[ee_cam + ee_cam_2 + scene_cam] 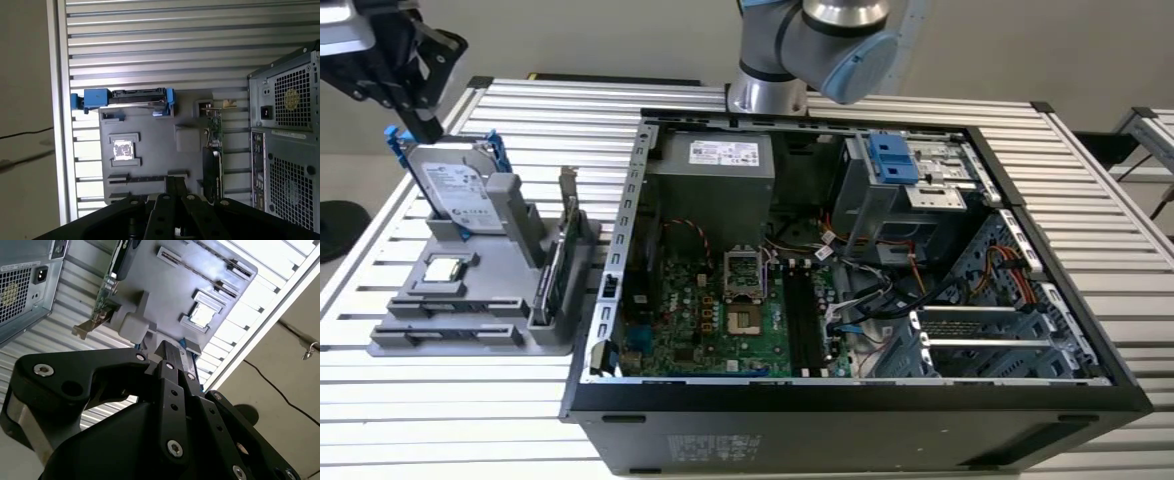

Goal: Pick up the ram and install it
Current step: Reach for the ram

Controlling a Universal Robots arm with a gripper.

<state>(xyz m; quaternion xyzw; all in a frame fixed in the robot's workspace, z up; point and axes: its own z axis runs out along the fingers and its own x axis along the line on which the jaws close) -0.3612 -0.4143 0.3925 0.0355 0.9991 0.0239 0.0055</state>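
Note:
The ram [145, 178] is a thin dark stick lying on edge between two small holders of the grey fixture [150, 135], beside the silver chip. In the second wrist view the ram [197, 274] shows as a narrow line across the fixture [165, 295]. My black gripper [423, 126] hangs high over the fixture [400, 340] at the exterior view's left, apart from the ram. Its fingers [170, 184] sit close together with nothing between them, as the second wrist view's gripper [167, 347] also shows. The motherboard's black slots [803, 320] lie inside the open case.
The fixture also holds a hard drive in a blue caddy [454, 185], a square silver chip [444, 268] and an upright card with a metal bracket [560, 270]. The open computer case [854, 420] stands at the exterior view's right of it on the slatted table [454, 420].

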